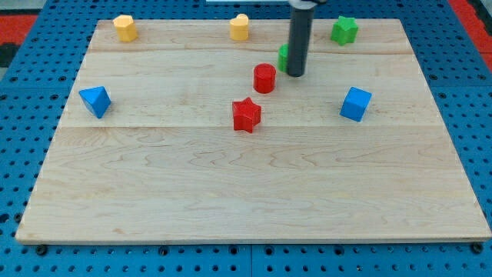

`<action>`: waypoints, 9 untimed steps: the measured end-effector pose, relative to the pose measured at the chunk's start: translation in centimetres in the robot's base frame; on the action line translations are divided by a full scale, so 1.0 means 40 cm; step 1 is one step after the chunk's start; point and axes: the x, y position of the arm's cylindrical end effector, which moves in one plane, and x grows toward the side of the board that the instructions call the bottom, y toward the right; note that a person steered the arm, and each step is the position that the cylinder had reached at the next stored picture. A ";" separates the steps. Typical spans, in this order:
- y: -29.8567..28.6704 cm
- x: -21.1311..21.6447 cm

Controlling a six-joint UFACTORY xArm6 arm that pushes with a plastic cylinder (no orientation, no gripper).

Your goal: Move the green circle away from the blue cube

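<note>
The green circle lies near the top middle of the wooden board, mostly hidden behind the dark rod. My tip rests on the board right against the green circle's right side. The blue cube sits to the lower right of the tip, well apart from the green circle.
A red cylinder stands just left of the tip and a red star below it. A green star is at the top right. Two yellow blocks sit along the top edge. A blue triangular block is at the left.
</note>
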 end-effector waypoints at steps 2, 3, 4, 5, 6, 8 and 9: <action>-0.005 -0.110; -0.005 -0.122; -0.005 -0.137; -0.005 -0.137; -0.109 -0.134; -0.343 -0.016; -0.280 -0.070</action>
